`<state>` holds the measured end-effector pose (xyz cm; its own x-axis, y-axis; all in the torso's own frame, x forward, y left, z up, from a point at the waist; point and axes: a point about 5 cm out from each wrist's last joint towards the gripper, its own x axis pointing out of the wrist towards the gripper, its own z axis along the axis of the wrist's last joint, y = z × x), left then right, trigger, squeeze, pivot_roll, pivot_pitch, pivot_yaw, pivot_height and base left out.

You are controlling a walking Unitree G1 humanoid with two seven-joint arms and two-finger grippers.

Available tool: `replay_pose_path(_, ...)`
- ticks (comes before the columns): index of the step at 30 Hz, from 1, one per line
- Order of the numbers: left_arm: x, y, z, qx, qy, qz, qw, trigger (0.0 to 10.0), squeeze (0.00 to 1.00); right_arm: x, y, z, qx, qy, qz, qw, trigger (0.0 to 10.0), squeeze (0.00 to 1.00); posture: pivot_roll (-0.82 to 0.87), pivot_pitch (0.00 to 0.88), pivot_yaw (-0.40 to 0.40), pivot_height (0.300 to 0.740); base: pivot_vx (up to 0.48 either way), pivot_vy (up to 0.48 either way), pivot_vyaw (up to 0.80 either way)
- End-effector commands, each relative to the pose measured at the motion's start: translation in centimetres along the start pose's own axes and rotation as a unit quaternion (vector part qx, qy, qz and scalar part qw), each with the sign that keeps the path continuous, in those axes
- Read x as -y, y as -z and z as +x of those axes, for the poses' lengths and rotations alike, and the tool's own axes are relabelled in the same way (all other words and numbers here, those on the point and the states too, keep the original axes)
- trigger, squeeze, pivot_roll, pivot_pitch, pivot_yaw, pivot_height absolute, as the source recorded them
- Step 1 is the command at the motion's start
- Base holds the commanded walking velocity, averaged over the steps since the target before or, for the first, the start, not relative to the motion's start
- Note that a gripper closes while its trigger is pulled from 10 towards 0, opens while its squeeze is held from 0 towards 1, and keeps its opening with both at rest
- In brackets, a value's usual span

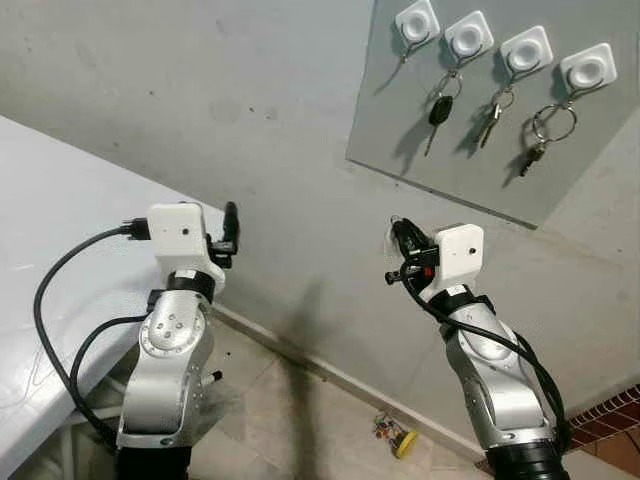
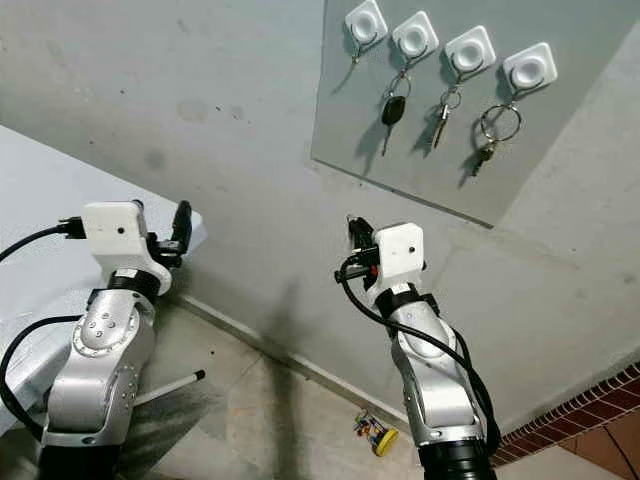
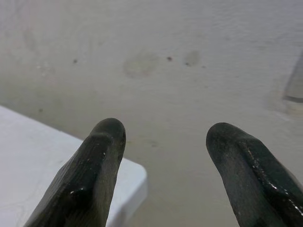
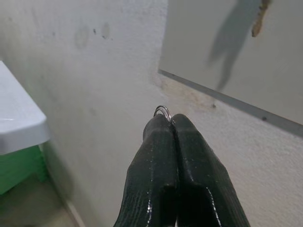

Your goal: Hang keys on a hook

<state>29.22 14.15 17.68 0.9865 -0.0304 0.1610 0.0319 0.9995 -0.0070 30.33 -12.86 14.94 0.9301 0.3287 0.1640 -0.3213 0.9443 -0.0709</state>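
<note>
Left eye view: the right gripper (image 1: 400,240) is raised toward the wall, well below the grey board (image 1: 400,150) with its 4 white hooks. The far-left hook (image 1: 417,22) is bare; 3 key sets, among them the black car key (image 1: 438,110), hang on the others and crowd it from the right. The left gripper (image 1: 230,232) is moving near the white table (image 1: 60,230).

Right eye view: a small colourful object (image 2: 375,432) lies on the floor.

Left wrist view: its fingers (image 3: 99,170) stand apart, empty.

Right wrist view: the fingers (image 4: 156,156) are pressed together on a thin key ring (image 4: 162,111) (only its wire loop peeks out). I judge it light, stiff and slippery; a grip lower down leaves the loop free for hooking.
</note>
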Motion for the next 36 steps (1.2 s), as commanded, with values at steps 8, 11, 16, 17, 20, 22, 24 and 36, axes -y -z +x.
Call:
replay_pose_path(8, 1.1, -1.2, -0.3, 0.027, 0.058, 0.01, 0.998, 10.0, 0.0, 0.1, -1.4, 0.6, 0.024, -0.023, -0.007, 0.999, 10.0, 0.0, -0.05, 0.101, -0.052, 0.74, 0.0, 0.0, 0.0)
replay_pose_path(11, 1.4, -1.6, -0.3, 0.034, 0.083, 0.018, 0.996, 10.0, 0.0, 0.2, -1.9, 1.2, 0.033, -0.032, -0.012, 0.999, 10.0, 0.0, -0.05, 0.098, -0.051, 0.74, 0.0, 0.0, 0.0)
replay_pose_path(16, 1.9, -2.3, 0.1, 0.049, 0.115, 0.028, 0.992, 10.0, 0.0, 0.4, -2.8, 2.4, 0.049, -0.041, -0.016, 0.998, 10.0, 0.0, -0.04, 0.094, -0.048, 0.74, 0.0, 0.0, 0.0)
replay_pose_path(17, 1.9, -2.3, 0.1, 0.049, 0.115, 0.028, 0.992, 10.0, 0.0, 0.4, -2.8, 2.4, 0.049, -0.041, -0.016, 0.998, 10.0, 0.0, -0.04, 0.094, -0.048, 0.74, 0.0, 0.0, 0.0)
replay_pose_path(20, 2.5, -3.3, 0.7, 0.068, 0.145, 0.041, 0.986, 10.0, 0.0, 0.4, -4.0, 3.9, 0.072, -0.047, -0.016, 0.996, 10.0, 0.0, -0.05, 0.09, -0.038, 0.74, 0.0, 0.0, 0.0)
replay_pose_path(22, 2.9, -3.7, 0.9, 0.079, 0.161, 0.053, 0.982, 10.0, 0.0, 0.4, -4.9, 4.8, 0.088, -0.05, -0.01, 0.995, 10.0, 0.0, -0.05, 0.09, -0.037, 0.74, 0.0, 0.0, 0.0)
replay_pose_path(24, 3.0, -3.8, 1.0, 0.082, 0.165, 0.057, 0.981, 10.0, 0.0, 0.4, -5.1, 5.0, 0.092, -0.051, -0.007, 0.994, 10.0, 0.0, -0.05, 0.09, -0.037, 0.74, 0.0, 0.0, 0.0)
replay_pose_path(36, 4.1, -5.2, 2.1, 0.107, 0.193, 0.05, 0.974, 10.0, 0.0, 0.4, -8.0, 8.0, 0.134, -0.061, 0.03, 0.989, 10.0, 0.0, -0.05, 0.091, -0.02, 0.74, 0.0, 0.0, 0.0)
